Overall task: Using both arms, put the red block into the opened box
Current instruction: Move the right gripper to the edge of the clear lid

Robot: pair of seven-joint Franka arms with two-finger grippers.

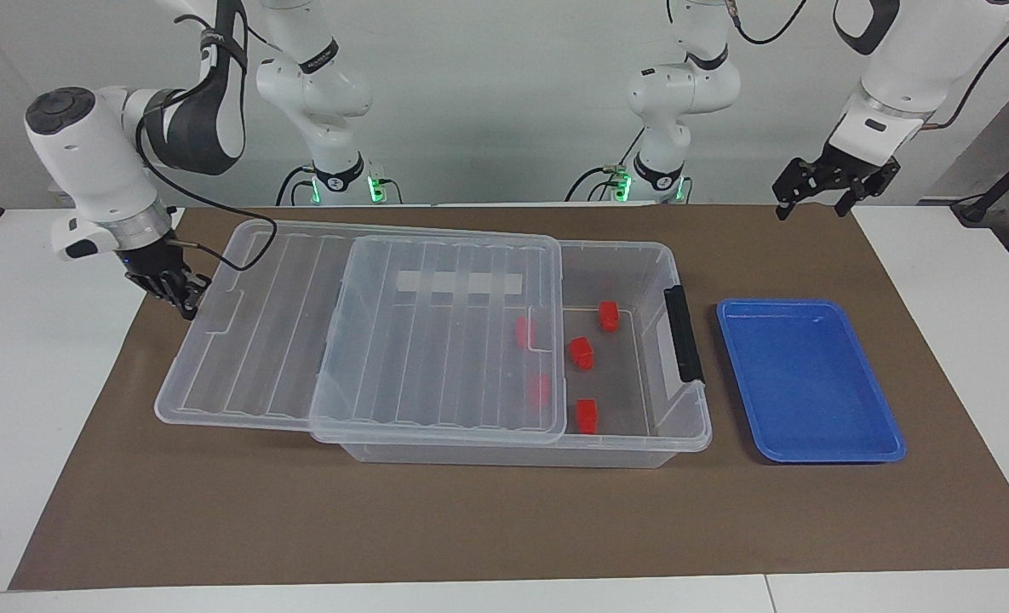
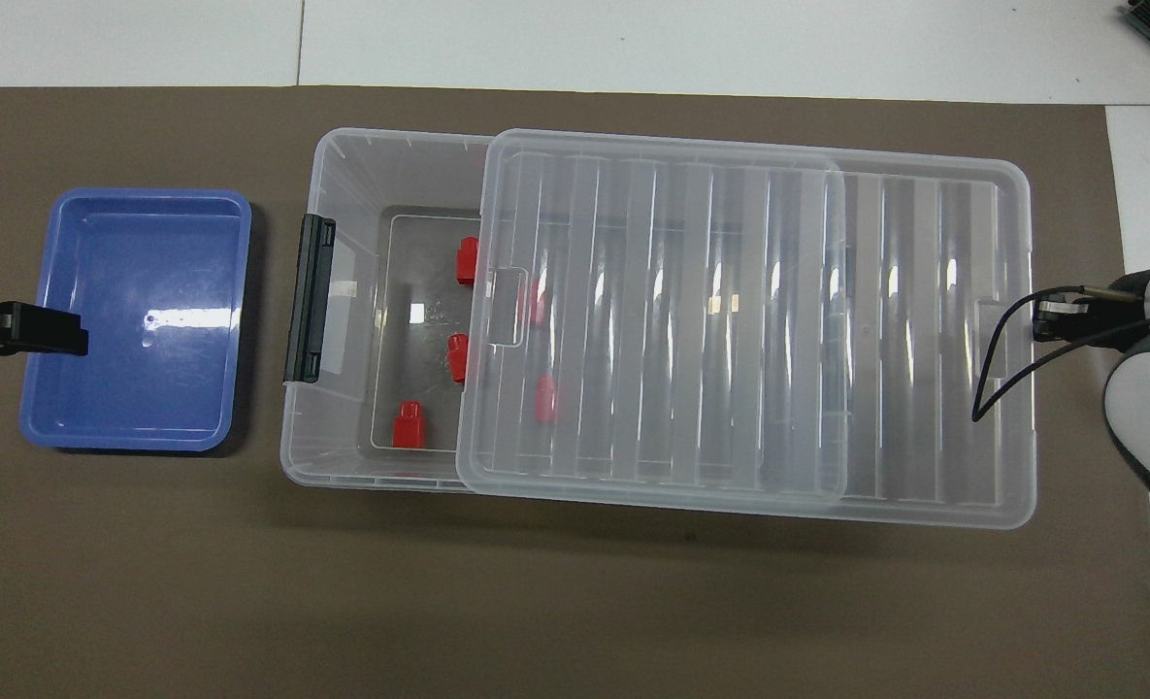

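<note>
Overhead view: right tool [image 2: 1048, 320], fingertips together, touches lid [image 2: 749, 330].

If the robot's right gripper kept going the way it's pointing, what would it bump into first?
Most likely the clear lid. The shut right gripper sits at the lid's end edge, pointing down along it toward the box. It may already touch; the depth is hard to judge.
</note>
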